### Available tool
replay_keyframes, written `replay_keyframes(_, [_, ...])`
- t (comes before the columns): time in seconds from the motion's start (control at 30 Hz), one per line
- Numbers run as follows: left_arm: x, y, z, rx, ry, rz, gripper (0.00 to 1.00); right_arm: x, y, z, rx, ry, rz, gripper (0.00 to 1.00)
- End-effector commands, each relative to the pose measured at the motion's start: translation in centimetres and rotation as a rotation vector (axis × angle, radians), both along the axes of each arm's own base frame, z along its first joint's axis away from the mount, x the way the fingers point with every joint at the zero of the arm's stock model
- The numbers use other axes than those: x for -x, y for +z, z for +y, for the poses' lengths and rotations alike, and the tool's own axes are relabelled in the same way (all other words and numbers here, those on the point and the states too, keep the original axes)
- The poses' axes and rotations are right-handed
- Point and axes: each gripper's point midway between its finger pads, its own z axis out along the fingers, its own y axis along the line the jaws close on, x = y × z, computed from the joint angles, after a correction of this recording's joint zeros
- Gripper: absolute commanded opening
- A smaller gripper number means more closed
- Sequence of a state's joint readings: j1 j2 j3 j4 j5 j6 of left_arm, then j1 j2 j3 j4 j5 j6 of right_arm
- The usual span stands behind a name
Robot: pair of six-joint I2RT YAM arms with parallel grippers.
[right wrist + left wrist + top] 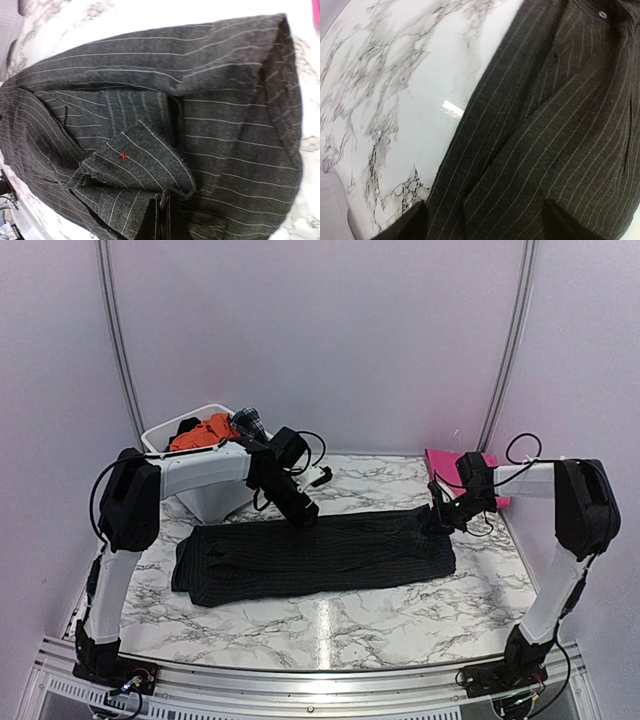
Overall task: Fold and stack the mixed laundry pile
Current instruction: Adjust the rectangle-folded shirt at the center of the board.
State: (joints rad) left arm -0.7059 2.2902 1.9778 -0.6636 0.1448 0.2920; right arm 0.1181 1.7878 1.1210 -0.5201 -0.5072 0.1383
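Note:
The black pinstriped shirt (pixel 315 555) lies spread flat across the middle of the table. My left gripper (pixel 303 515) is down at the shirt's far edge. In the left wrist view it (pixel 487 227) is open, with the fingertips (pixel 407 225) wide apart over the striped cloth (pixel 545 130). My right gripper (pixel 437 523) is at the shirt's right end. In the right wrist view it (pixel 170 222) is shut on a raised fold of the shirt (pixel 145 160). The magenta-pink cloth (pixel 450 462) lies at the back right. The orange garment (pixel 205 432) and the small plaid piece (pixel 248 423) sit in the tub.
The white plastic tub (pixel 205 495) stands at the back left, just behind my left arm. White walls close in the table on three sides. Bare marble (pixel 330 625) shows between the shirt and the near edge, and also in the left wrist view (pixel 395 100).

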Motion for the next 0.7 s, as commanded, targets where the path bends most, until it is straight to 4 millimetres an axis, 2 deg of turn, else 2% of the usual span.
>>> replay_keyframes(0.0, [-1.6,6.5,0.8,0.103,0.132,-0.161,0.98,-1.7,1.5,-1.9,0.1,-0.014,-0.041,0.0])
replay_keyframes(0.03, [-1.5,7.5,1.1,0.128,0.159,-0.181,0.99,-2.0,1.9,-1.9,0.1,-0.013,-0.05,0.0])
replay_keyframes(0.07, [-1.2,7.9,1.6,0.145,0.187,-0.183,0.99,-2.2,2.2,-1.8,0.098,-0.01,-0.055,0.06])
replay_keyframes(0.13, [-0.7,9.3,2.5,0.181,0.241,-0.201,0.99,-2.6,3.2,-1.7,0.095,-0.004,-0.058,0.27])
replay_keyframes(0.17, [-0.4,10.2,2.8,0.209,0.26,-0.212,0.99,-2.8,4.0,-1.7,0.098,-0.005,-0.07,0.33])
replay_keyframes(0.27, [0.5,12.1,4.5,0.286,0.353,-0.232,0.99,-2.8,6.3,-2.4,0.128,-0.024,-0.122,0.42])
replay_keyframes(0.37, [1.9,13.6,5.7,0.367,0.418,-0.218,0.99,-2.3,8.4,-0.6,0.028,0.019,-0.19,0.43])
replay_keyframes(0.47, [3.3,14.1,6.4,0.423,0.456,-0.186,0.99,-1.7,8.3,2.1,-0.05,0.084,-0.184,0.4])
replay_keyframes(0.57, [4.7,14.0,7.0,0.456,0.462,-0.156,0.99,-1.0,6.6,4.5,-0.052,0.146,-0.141,0.39])
replay_keyframes(0.67, [5.5,12.6,7.3,0.445,0.469,-0.116,0.99,0.0,3.7,4.8,-0.047,0.148,-0.055,0.33])
